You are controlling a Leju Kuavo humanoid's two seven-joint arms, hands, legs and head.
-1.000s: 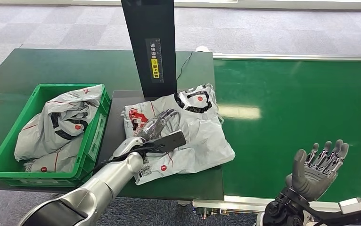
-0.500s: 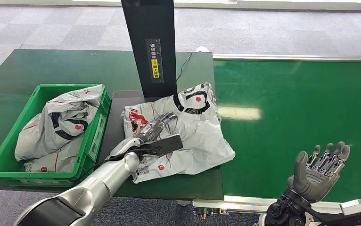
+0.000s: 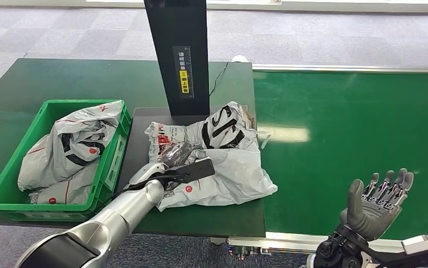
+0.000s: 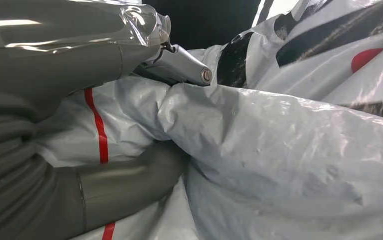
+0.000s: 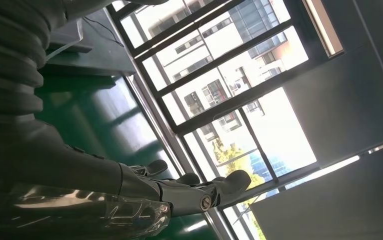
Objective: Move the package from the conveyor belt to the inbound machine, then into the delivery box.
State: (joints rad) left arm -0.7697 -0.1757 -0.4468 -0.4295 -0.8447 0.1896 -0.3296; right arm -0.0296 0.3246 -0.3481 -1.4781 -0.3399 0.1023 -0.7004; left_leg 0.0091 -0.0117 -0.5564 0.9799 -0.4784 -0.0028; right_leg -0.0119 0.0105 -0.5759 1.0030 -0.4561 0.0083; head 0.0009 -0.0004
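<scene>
Left hand (image 3: 179,154) pinches the crumpled white plastic mailer package (image 3: 228,162) on the black scanner platform (image 3: 139,134); secure fold, lift clear toward green plastic crate (image 3: 10,190); right hand (image 3: 376,198) empty, fingers apart.

**Lighting / image quality**

Head view: bright, even, sharp. Pale glare patch on the conveyor belt (image 3: 362,134). Left wrist view: very close, soft focus, sheen on the package (image 4: 289,165). Right wrist view: backlit, windows (image 5: 239,100) blown out, foreground dark.
</scene>
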